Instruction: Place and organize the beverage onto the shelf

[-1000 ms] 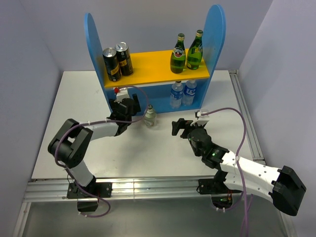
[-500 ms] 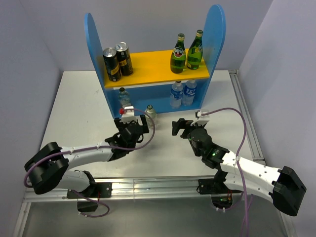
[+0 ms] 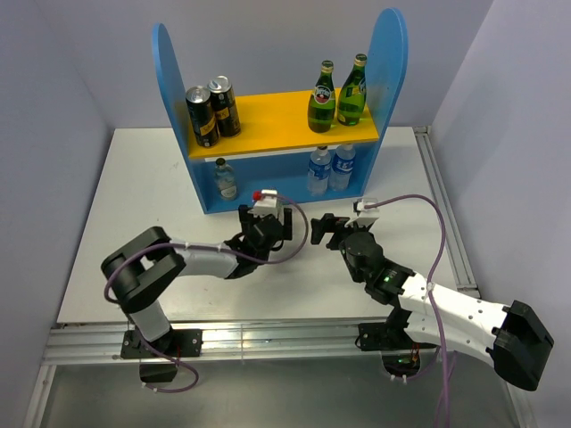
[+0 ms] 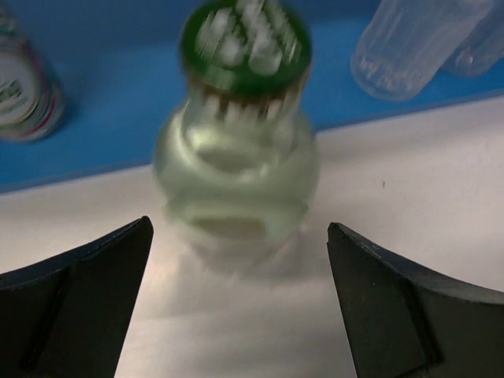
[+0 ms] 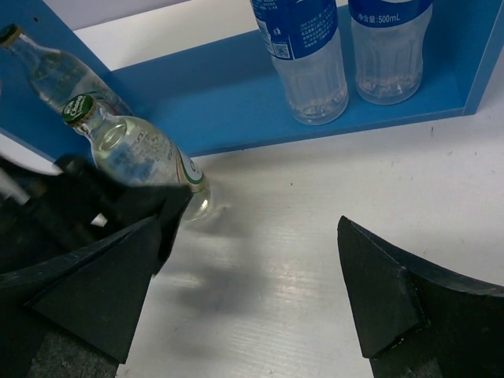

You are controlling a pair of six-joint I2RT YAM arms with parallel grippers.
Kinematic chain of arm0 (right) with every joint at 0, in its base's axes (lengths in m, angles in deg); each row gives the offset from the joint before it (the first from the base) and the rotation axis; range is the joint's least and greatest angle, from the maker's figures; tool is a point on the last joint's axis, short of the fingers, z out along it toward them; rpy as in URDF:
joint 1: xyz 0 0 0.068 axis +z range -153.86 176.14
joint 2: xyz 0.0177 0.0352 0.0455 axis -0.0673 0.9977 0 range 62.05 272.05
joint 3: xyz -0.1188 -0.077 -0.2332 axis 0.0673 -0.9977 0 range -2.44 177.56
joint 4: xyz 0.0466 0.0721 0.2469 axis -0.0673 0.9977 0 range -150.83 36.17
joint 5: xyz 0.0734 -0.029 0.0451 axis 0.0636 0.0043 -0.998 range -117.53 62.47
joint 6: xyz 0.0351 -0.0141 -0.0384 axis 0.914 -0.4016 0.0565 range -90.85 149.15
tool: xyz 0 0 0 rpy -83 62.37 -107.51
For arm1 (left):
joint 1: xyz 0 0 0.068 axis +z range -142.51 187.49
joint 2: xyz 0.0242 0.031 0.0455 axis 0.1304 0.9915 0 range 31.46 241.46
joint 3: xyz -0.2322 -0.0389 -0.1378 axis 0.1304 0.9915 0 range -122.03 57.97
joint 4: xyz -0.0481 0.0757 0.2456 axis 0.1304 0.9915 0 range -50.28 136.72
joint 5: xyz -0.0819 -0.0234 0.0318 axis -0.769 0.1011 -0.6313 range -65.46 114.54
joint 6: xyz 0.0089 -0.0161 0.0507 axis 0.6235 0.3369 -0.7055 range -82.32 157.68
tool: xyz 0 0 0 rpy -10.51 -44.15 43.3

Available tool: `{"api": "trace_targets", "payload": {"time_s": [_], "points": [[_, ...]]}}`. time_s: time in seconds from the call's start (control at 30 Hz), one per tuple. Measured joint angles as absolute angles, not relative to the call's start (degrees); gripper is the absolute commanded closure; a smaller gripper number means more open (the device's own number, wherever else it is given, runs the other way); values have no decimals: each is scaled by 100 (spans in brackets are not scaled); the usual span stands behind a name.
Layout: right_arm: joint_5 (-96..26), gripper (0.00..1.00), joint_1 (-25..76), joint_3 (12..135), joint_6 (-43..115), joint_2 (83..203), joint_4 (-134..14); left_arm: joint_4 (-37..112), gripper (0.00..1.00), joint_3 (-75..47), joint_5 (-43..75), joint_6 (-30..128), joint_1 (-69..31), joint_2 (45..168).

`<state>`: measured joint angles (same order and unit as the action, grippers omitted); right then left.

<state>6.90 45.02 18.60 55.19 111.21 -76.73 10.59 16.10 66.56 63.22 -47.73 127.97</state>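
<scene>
Standing beyond both hands, the shelf (image 3: pixel 390 53) was nearly stocked. Two green glass bottles (image 3: pixel 337 94) sat on its orange board, well ahead of the right gripper (image 5: pixel 250 224) and above it. Two water bottles (image 5: pixel 303 55) sat on the blue lower level, straight ahead of that gripper's fingertips. A shelved squat bottle (image 5: pixel 47 67) sat further off to its left. Two dark cans (image 3: pixel 212 109) held the board's left end.

Step in hand, by my reading: grasping the loose squat bottle (image 4: pixel 236 181), the only one on the table (image 3: pixel 143 178)
- Left gripper (image 4: pixel 238 230) was spread wide and held nothing.
- The bottle stood between its fingers (image 4: pixel 87 299) with a gap on either side, apparently upright. The shelf's blue front edge was just beyond it.
- Right gripper was equally wide and empty, with the bottle ahead-left of its fingertips, near but apart.

Next move probably called for:
- Closing squarely on the belly rather than the neck.
- Lifting just clear of the lower lip.
- Setting it down beside its twin, which sat ahead-left of the left fingertips.
- Care with the round body, which might twist or slip between the pads.

Look of the loose bottle:
- Squat and clear, with a bulbous body narrowing to a short neck.
- Green ribbed cap.
- Printed label round the belly.
- Contents looked clear.
- It was blurred in the left wrist view, and I could not read the label in either view
</scene>
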Motion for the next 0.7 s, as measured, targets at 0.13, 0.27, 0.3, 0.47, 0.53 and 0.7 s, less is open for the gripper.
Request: {"api": "trace_targets", "payload": {"time_s": [0.13, 0.27, 0.3, 0.47, 0.53, 0.7], "points": [[690, 0, 4502, 1860, 5519, 11121, -7673, 736, 3, 1046, 6433, 6125, -4439, 13398], [692, 0, 4502, 1860, 5519, 11115, -7673, 666, 31, 594, 6254, 6053, -4137, 13914], [697, 0, 4502, 1860, 5519, 11108, -7673, 668, 48, 530, 6238, 6003, -4087, 13994], [701, 0, 4502, 1860, 5519, 11091, -7673, 620, 100, 452, 6210, 5933, -3962, 14069], [699, 0, 4502, 1860, 5519, 11093, -7675, 624, 100, 450, 6221, 5920, -3962, 14069], [697, 0, 4502, 1860, 5517, 11159, -7677, 799, 100, 450, 6256, 5762, -3960, 13981]]}}
